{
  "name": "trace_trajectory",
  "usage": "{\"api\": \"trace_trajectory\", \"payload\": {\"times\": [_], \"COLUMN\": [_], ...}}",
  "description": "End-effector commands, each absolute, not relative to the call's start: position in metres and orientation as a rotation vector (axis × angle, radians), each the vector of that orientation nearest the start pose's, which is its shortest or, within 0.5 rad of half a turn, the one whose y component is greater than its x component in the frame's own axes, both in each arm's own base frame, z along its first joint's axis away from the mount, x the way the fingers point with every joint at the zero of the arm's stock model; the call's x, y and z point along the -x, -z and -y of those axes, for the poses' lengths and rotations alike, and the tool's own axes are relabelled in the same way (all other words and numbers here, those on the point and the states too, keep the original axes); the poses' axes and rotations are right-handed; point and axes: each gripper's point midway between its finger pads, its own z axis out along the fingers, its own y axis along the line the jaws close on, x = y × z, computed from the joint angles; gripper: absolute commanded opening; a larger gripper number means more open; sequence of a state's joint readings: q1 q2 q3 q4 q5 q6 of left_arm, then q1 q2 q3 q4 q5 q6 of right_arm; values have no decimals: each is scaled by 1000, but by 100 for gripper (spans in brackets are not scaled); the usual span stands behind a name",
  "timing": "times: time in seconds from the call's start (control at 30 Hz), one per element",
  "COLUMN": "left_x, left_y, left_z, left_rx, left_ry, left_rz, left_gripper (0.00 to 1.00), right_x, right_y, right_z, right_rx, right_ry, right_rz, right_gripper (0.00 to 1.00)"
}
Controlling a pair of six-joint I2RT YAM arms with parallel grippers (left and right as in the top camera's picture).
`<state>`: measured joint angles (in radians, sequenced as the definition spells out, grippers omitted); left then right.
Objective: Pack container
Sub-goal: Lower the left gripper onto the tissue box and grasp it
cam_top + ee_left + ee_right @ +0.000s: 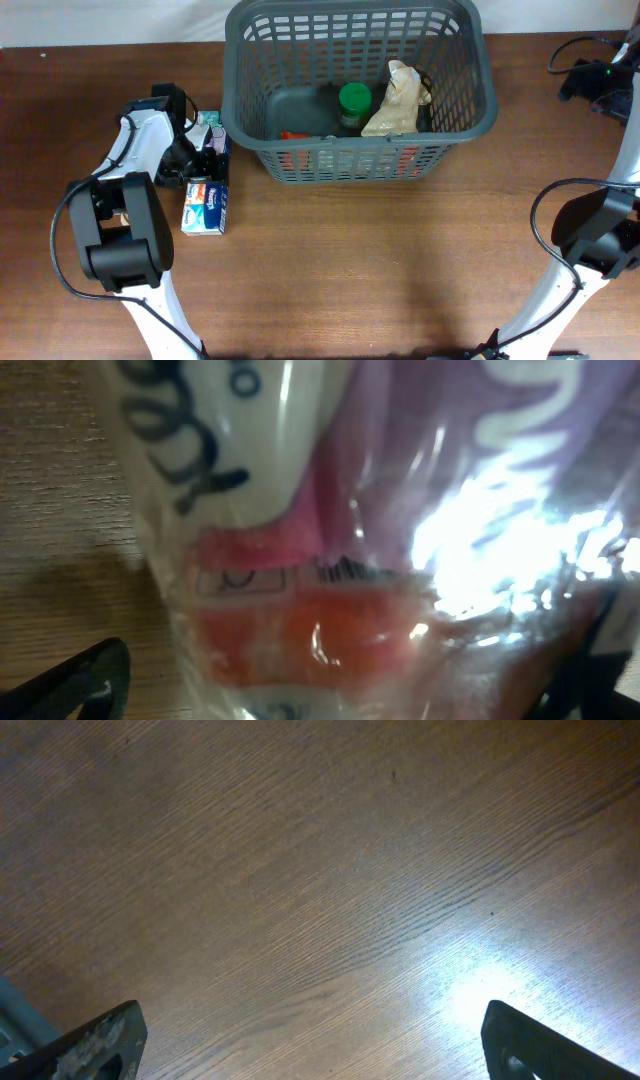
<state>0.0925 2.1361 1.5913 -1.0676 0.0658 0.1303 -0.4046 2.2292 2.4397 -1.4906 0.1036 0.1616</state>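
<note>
The container (460, 115), a large dark grey slotted basket, stands at the back middle of the table. Inside it are a green-lidded jar (354, 100), a crumpled beige bag (398, 100) and something red (296, 135) on the floor. My left gripper (205, 152) is down over plastic-wrapped tissue packs (206, 205) left of the basket. In the left wrist view a shiny pack (330, 530) fills the frame, lying between my wide-open left gripper (345, 690). My right gripper (320, 1045) hangs open over bare wood, holding nothing.
The wooden table (400, 270) extends in front of the basket. The left arm's base (120, 235) sits near the front left, and the right arm's base (595, 235) near the front right. Black cables (575, 55) lie at the back right corner.
</note>
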Motion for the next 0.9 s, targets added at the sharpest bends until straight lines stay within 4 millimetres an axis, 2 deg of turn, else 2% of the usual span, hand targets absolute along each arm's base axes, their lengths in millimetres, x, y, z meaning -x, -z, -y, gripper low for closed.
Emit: {"api": "trace_trajectory", "payload": {"times": [0.0,0.17,0.43,0.7,0.73,0.8,0.87], "left_x": [-389,-389,-383,-383,-383,-382,-382], "left_y": [-10,-8,6,6,6,6,5], "left_z": [-26,-26,-25,-25,-25,-24,-22], "left_rx": [-44,-44,-42,-42,-42,-41,-40], "left_ry": [96,97,109,113,114,124,140], "left_rz": [-3187,-3191,-3235,-3235,-3237,-3239,-3240], "left_gripper": [100,100,100,100,97,82,58], "right_x": [-433,-433,-433,-433,-433,-433,-433], "right_y": [-196,-196,-196,-196,-196,-196,-196], "right_z": [206,206,206,206,206,206,206], "right_rx": [-839,-839,-839,-839,-839,-839,-839], "right_ry": [197,197,197,197,197,197,197], "right_rz": [-2737,-2737,-2737,-2737,-2737,-2737,-2737], "right_gripper": [99,99,99,99,99,99,99]}}
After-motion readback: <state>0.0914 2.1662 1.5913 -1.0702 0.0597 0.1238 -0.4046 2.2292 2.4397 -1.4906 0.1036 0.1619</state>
